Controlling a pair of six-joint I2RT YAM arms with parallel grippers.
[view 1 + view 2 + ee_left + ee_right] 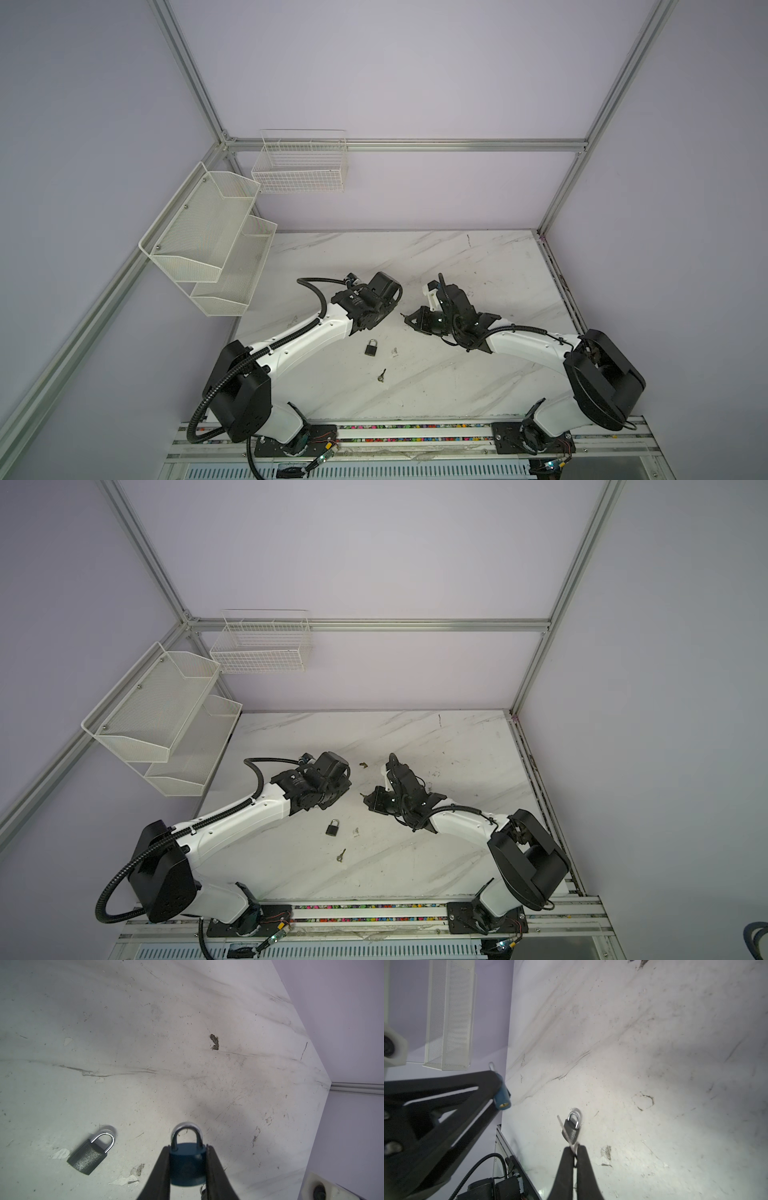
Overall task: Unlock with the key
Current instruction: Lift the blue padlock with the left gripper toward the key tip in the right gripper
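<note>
Jaws clenched on both arms: the right gripper pinches the key by one end, the left gripper clamps the blue lock, the two apart above the table. That pinch (blade jutting askew) could let the key twist or drop near the grey lock if it meets the keyhole off-line.

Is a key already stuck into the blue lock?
No, the keyhole of the blue padlock is empty in the right wrist view, and a key is pinched in the right gripper, apart from it.
</note>
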